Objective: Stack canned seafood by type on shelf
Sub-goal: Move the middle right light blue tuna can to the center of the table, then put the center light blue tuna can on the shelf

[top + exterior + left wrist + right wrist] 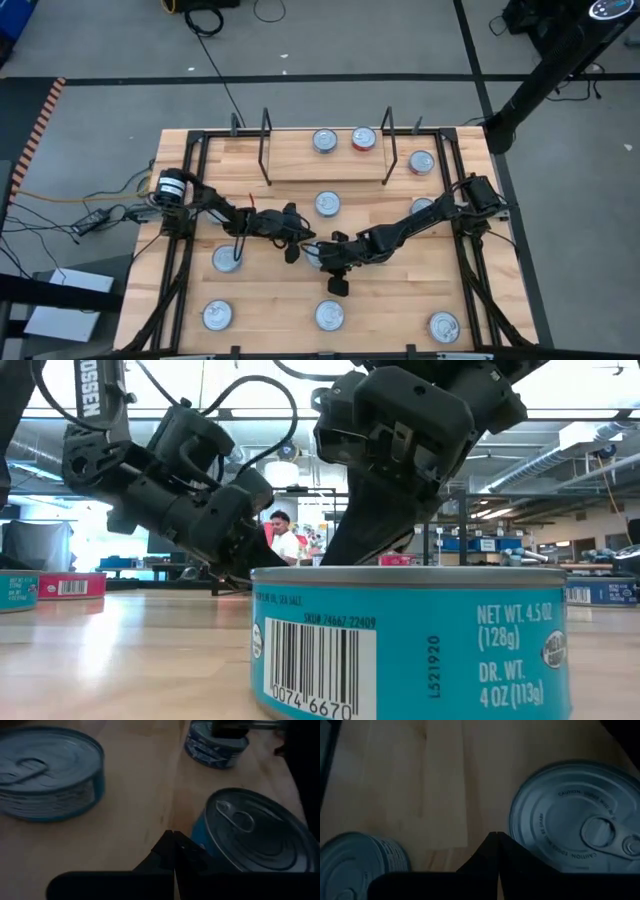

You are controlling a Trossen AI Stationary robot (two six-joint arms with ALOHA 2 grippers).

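Silver-lidded tins (327,204) ring mid-table | left end effector (291,240) clenched, empty | right end effector (336,277) clenched beside tin (316,254)

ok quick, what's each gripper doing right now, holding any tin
left gripper: shut, holding nothing, low over the table among blue tins.
right gripper: shut, holding nothing, beside a tin.

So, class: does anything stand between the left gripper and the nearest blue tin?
Nothing visible does. The shut left gripper sits right beside the blue tin, with other tins and the right gripper close around; whether they touch is unclear.
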